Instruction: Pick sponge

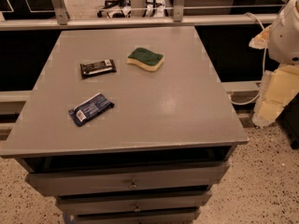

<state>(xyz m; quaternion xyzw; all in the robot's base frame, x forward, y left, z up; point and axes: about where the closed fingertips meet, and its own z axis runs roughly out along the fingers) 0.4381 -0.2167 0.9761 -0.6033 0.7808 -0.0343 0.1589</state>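
The sponge (145,59) has a dark green top over a pale yellow body with wavy edges. It lies flat on the grey table top (163,106), towards the far side and a little right of the middle. Nothing touches it. A white rounded part of my arm (285,31) shows at the right edge, off the table and well to the right of the sponge. My gripper is in view.
A dark brown wrapped bar (97,68) lies left of the sponge. A blue packet with a white label (90,108) lies nearer the front left. The table has drawers (133,183) below its front edge. A rail (140,22) runs behind it. Pale padded shapes (275,97) stand at the right.
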